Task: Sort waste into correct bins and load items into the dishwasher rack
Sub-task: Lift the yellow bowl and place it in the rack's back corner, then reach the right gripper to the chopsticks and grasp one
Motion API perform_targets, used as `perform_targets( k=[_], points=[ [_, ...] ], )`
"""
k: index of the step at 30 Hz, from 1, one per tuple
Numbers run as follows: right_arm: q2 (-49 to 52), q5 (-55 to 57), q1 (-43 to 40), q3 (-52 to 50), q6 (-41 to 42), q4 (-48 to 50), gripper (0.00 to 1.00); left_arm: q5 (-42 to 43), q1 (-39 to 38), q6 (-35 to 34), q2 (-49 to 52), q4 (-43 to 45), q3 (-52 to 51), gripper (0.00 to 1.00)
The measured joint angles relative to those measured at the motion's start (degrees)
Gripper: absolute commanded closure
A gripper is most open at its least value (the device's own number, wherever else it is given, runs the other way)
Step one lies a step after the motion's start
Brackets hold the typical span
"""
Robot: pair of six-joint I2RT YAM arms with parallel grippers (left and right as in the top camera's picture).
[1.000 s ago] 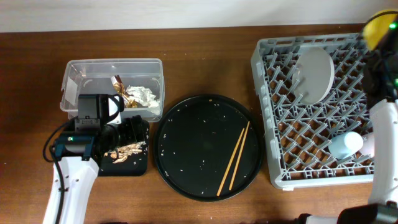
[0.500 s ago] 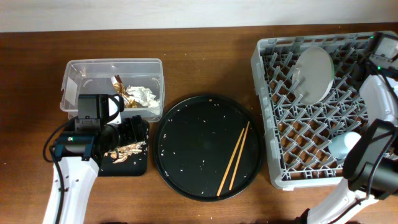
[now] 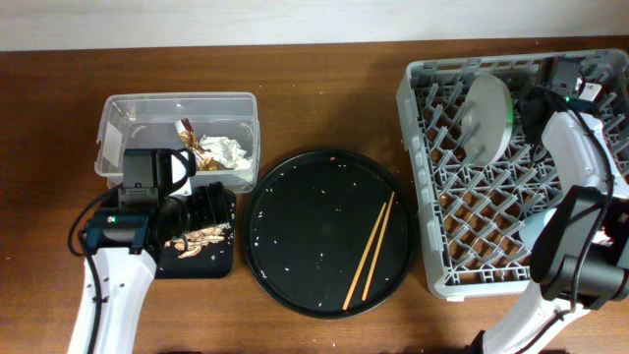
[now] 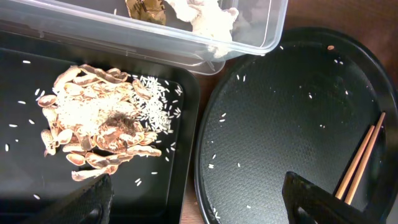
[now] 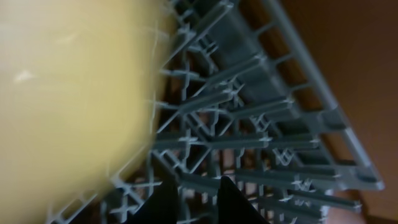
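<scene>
My left gripper (image 3: 208,208) (image 4: 198,186) hangs open and empty over the shallow black tray (image 3: 221,258) (image 4: 25,74), which holds brown food scraps (image 3: 197,239) (image 4: 99,134). The clear tub (image 3: 128,113) holds white napkins (image 3: 228,152) and a foil wrapper (image 3: 192,138). Chopsticks (image 3: 371,248) (image 4: 360,158) lie on the round black tray (image 3: 305,226). The grey rack (image 3: 462,197) (image 5: 261,124) holds the upright plate (image 3: 484,118) and a light-blue cup (image 3: 539,229). My right gripper (image 3: 533,103) (image 5: 202,199) is over the rack beside the plate, jaws nearly together with nothing between them. The yellow bowl (image 5: 62,93) is right next to it. The pink cup is hidden.
The right arm lies across the rack's right side and covers part of it. Rice grains are scattered on the round tray (image 4: 280,112) and the black tray. The tub's rim (image 4: 93,37) runs just behind the black tray. Brown table shows between the trays.
My right arm has swung from the rack's right edge leftward over the rack toward the plate. The yellow bowl no longer shows from overhead. The left arm has not moved.
</scene>
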Motion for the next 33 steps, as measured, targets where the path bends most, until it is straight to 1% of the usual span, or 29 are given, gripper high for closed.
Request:
perform_targets(
  k=[3,4,5,7,8,9,11,12,14,15,17,19,21,24,25,27,28,31,33],
  points=[
    [-0.02,-1.86,-0.07,0.0,2.01,-1.7,0.76,-0.02,0.0,-0.02,0.0,0.0,0.0,0.14],
    [-0.02,-2.19,-0.07,0.0,2.21,-1.95,0.75,0.0,0.0,-0.04,0.0,0.0,0.0,0.14],
    [-0.13,-2.4,-0.07,0.0,2.34,-2.1,0.7,0.0,0.0,-0.13,0.0,0.0,0.0,0.14],
    [-1.09,-3.26,-0.07,0.0,2.97,-2.16,0.67,0.0,0.0,-0.13,0.0,0.0,0.0,0.14],
    [-1.92,-3.74,-0.07,-0.02,2.93,-2.27,0.63,-0.02,0.0,-0.13,0.0,0.0,0.0,0.13],
    [-3.91,-4.96,-0.07,-0.04,3.1,-2.51,0.55,0.0,0.0,-0.15,0.0,0.0,0.0,0.14],
    [-7.76,-7.26,-0.07,-0.04,3.08,-4.24,0.46,0.0,0.0,-0.15,0.0,-0.02,0.0,0.14],
    [-10.86,-9.2,-0.07,-0.04,3.39,-6.29,0.4,-0.02,0.0,-0.13,0.0,0.02,0.0,0.14],
    [-14.19,-11.69,-0.07,-0.02,3.17,-9.07,0.36,0.0,0.0,-0.13,0.0,-0.02,0.0,0.14],
    [-16.5,-13.73,-0.07,-0.02,3.39,-12.41,0.34,0.0,0.0,-0.15,0.0,0.02,0.0,0.14],
    [-19.93,-18.1,-0.07,-0.02,3.45,-17.94,0.27,-0.02,0.0,-0.15,0.0,-0.02,0.0,0.14],
    [-22.27,-24.28,-0.07,0.0,3.28,-23.47,0.27,-0.02,0.0,-0.15,0.0,0.0,0.0,0.13],
    [-23.76,-34.27,-0.07,0.0,3.17,-30.99,0.27,-0.02,0.0,-0.15,0.0,-0.02,0.0,0.13],
    [-23.8,-42.91,1.53,0.0,0.85,-37.92,0.27,0.0,0.0,-0.15,0.0,0.0,0.0,0.13],
    [-23.82,-45.64,3.58,-0.02,0.0,-39.87,0.28,-0.02,0.0,-0.15,0.0,-0.02,0.0,0.13],
    [-23.8,-48.02,7.82,-0.02,-0.98,-42.75,0.31,0.0,0.0,-0.15,0.0,0.0,0.0,0.13],
    [-23.82,-48.87,10.54,-0.02,-1.29,-43.85,0.31,-0.02,0.0,-0.15,0.0,0.0,0.0,0.13],
    [-23.82,-50.14,18.34,-0.31,-0.52,-44.63,0.32,0.0,0.0,-0.15,0.0,0.0,0.0,0.13],
    [-23.82,-50.75,24.22,-1.9,1.84,-43.93,0.32,-0.02,0.0,-0.15,0.0,-0.02,0.0,0.13]
  ],
)
